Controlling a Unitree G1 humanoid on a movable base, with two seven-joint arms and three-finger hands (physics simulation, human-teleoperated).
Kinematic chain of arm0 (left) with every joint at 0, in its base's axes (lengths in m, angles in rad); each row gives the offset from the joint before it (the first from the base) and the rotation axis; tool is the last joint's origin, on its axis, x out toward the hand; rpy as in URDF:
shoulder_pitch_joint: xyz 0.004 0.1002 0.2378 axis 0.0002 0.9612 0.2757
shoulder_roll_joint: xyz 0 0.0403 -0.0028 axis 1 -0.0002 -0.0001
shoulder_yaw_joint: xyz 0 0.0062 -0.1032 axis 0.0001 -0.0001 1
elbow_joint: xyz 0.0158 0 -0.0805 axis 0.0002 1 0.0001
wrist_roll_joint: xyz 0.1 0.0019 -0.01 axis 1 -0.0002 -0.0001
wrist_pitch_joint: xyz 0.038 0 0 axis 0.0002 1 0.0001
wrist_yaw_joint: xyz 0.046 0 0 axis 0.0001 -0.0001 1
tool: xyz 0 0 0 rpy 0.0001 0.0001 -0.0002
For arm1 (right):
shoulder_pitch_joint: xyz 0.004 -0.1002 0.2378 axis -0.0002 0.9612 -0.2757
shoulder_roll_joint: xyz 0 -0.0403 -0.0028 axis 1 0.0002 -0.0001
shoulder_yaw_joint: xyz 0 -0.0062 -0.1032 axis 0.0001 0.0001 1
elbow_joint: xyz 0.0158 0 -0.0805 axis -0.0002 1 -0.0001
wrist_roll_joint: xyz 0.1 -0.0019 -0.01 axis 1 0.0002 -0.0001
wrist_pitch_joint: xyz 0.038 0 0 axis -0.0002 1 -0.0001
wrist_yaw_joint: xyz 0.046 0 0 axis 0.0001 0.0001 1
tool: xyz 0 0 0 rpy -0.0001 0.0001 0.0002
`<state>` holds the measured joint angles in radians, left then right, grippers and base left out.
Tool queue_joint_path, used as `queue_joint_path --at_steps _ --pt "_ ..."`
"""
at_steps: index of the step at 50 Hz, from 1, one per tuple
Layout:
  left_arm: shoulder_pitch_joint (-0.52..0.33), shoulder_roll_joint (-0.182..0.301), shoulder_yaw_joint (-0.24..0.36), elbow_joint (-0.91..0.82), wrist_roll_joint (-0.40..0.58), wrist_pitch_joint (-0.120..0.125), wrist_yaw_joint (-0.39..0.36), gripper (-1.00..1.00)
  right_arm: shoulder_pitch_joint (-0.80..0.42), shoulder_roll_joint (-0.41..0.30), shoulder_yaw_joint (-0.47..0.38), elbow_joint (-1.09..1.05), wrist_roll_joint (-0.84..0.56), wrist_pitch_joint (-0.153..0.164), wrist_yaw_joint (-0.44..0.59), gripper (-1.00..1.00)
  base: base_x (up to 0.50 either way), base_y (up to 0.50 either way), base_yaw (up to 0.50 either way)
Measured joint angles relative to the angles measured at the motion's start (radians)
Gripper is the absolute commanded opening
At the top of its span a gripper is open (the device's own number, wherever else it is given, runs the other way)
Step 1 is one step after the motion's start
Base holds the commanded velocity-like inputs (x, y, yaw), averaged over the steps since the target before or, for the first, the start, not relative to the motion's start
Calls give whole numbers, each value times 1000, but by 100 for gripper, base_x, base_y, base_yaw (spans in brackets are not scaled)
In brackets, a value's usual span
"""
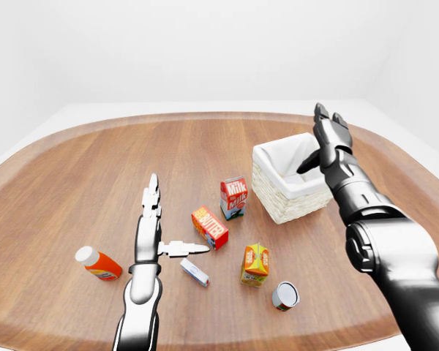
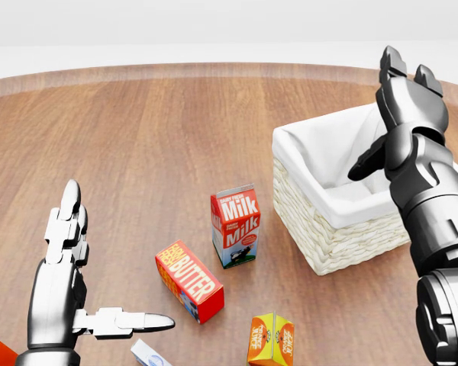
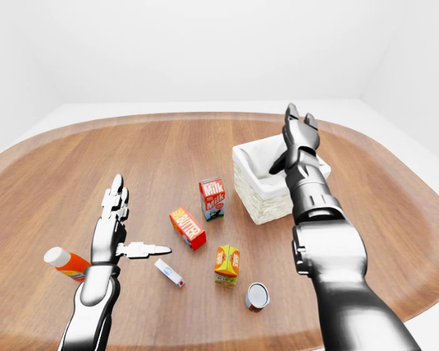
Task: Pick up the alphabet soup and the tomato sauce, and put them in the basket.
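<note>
One small can [image 1: 284,295] lies on its side on the wooden table, near the bottom of the left-eye view; its grey end faces me and I cannot read its label. No second can shows. The white-lined wicker basket [image 1: 278,197] stands at the right of the table, and what lies inside it is hidden. My right hand [image 1: 323,142] is open and empty, held over the basket's far side with fingers pointing up. My left hand [image 1: 164,223] is open and empty, fingers spread, above the table left of the boxes.
A milk carton [image 1: 233,197] stands left of the basket. A butter box [image 1: 210,227], an orange juice carton [image 1: 255,264] and a small white-blue box [image 1: 194,272] sit between my hands. An orange bottle [image 1: 97,264] lies at the left. The table's rounded edge [image 1: 336,333] runs along the bottom.
</note>
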<state>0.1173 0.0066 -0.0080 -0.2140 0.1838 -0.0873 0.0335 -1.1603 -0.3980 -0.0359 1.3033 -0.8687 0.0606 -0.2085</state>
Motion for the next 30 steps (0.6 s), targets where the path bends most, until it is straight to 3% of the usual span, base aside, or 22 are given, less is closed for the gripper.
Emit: queue_joint_path --at_steps 30 --pt "0 0 0 0 0 0 0 100 53 -4 -24 -85 197 -78 37 100 0 0 0"
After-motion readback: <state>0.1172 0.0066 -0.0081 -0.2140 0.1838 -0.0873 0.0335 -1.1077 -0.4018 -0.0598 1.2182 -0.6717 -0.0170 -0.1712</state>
